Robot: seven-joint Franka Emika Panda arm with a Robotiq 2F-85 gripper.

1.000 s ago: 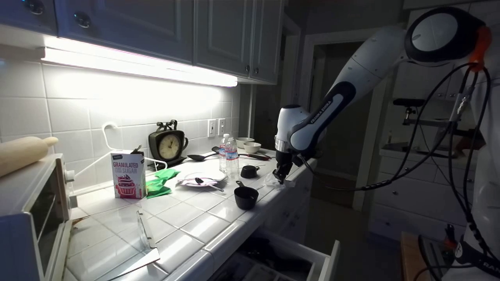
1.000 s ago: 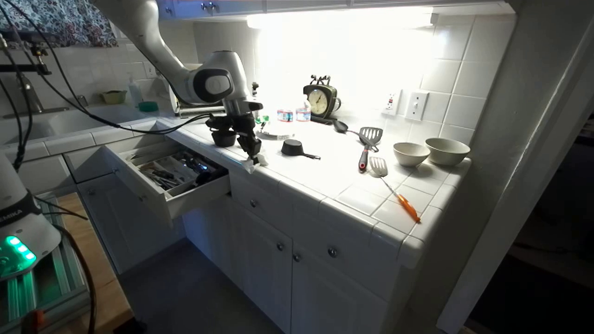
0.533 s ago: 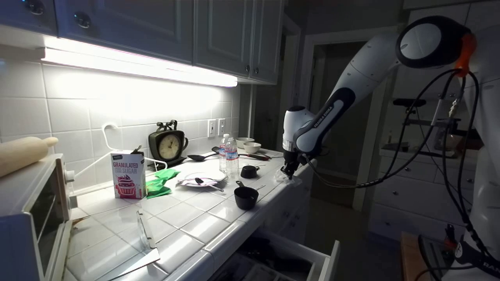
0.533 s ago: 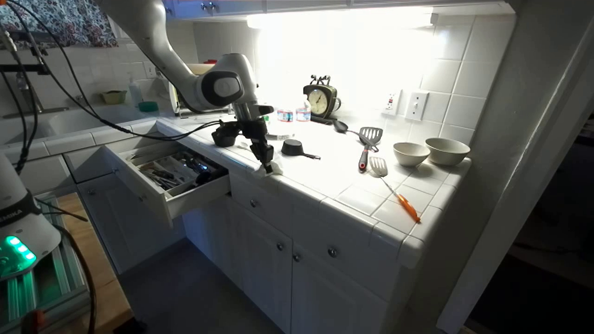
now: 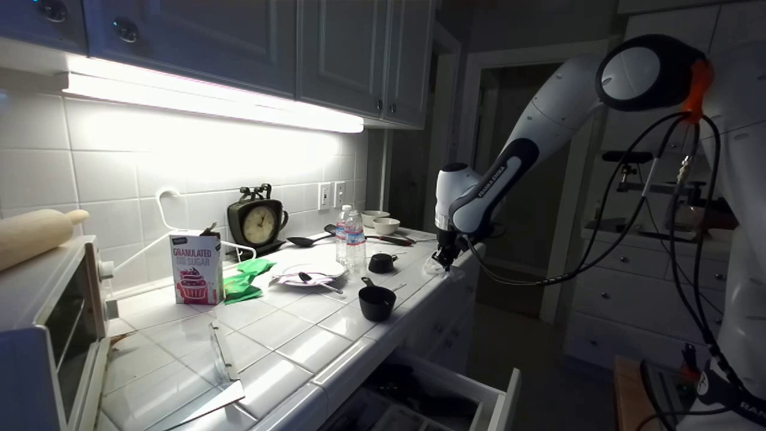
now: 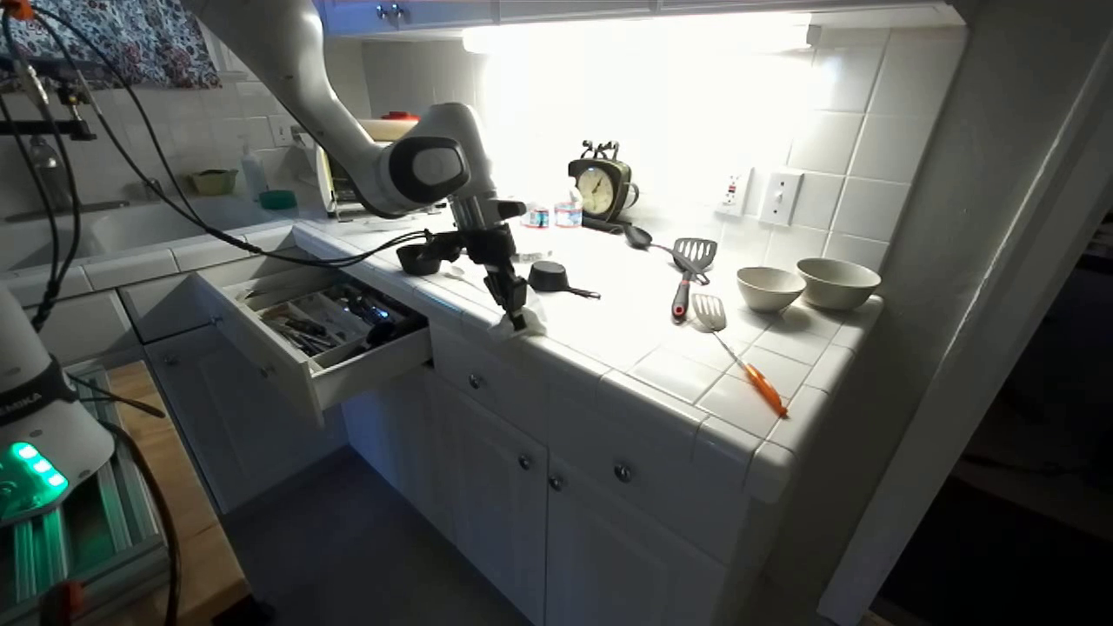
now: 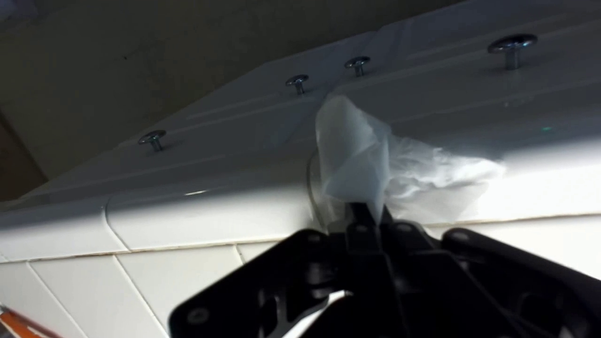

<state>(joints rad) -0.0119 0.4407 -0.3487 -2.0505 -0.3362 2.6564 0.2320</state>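
Harsh light from a long, glowing white tube [image 5: 215, 106] under painted kitchen cabinets [image 5: 197, 42] fell across a white-tiled table [image 6: 600, 335], and the room around it was dim. At the table's rounded front edge we saw the robot's black two-fingered hand [image 7: 374, 216] pointing down, its fingers together and clamped on a crumpled, translucent white sheet [image 7: 354, 155]; whether that sheet was thin plastic or paper we could not tell. Part of it stuck out past the fingertips, while another part spread beside them over the edge. Near the hand, on the table, we found a small black measuring cup [image 6: 548, 276] turned upside down, and farther along a second black cup [image 5: 376, 310] with a short handle standing mouth up. Beyond these we noted two clear plastic water bottles [image 5: 355, 240] with labels, a round white plate [image 5: 323, 267], and a green packet [image 5: 240, 288] just beside a white cardboard sugar carton [image 5: 197, 269] printed with a red cupcake, while a dark clock [image 5: 261, 224] with a pale round dial stood near the tiled wall [image 5: 36, 176]. In an exterior view we also made out two cream-coloured bowls [image 6: 771, 297] side by side, a metal spatula [image 6: 765, 390] with an orange handle, and an open white drawer [image 6: 374, 374] holding utensils [image 6: 304, 332] below the table's front edge.
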